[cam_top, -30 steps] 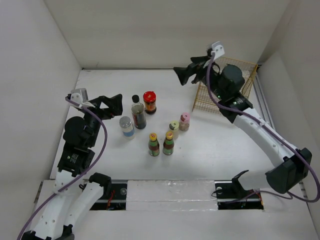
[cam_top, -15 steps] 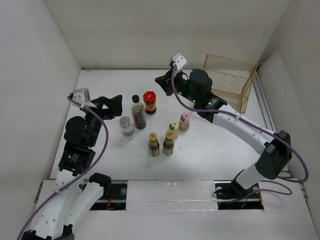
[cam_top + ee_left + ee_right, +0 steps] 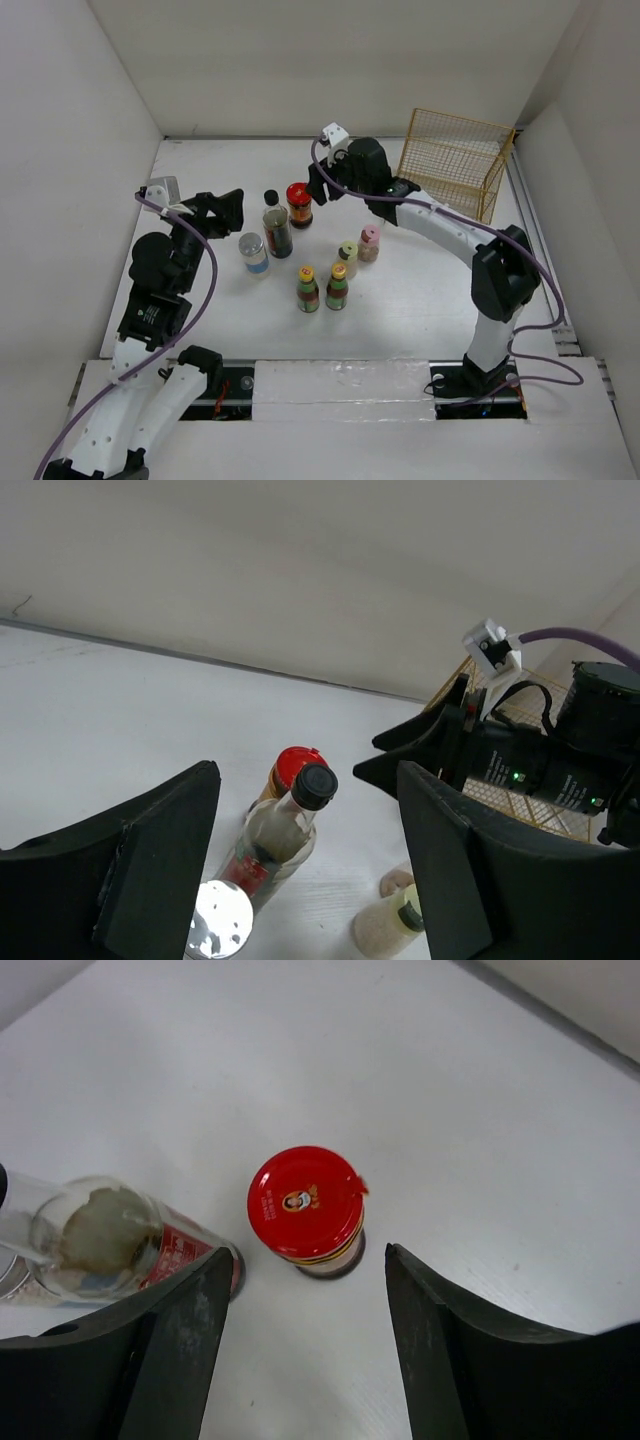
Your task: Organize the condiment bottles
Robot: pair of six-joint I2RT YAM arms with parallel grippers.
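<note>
Above the red-lidded jar (image 3: 306, 1205), the right gripper (image 3: 305, 1360) hovers, fingers spread either side. Well left of the jar hangs the left gripper (image 3: 232, 210), likewise parted. A tall dark bottle (image 3: 277, 225) stands just beside the jar. The jar is probably rigid, breakable glass; grip its body beneath the slick lid.

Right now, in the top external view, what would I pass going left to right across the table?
silver-lidded jar → black-capped bottle → red-lidded jar → pink-capped shaker → gold wire basket
</note>
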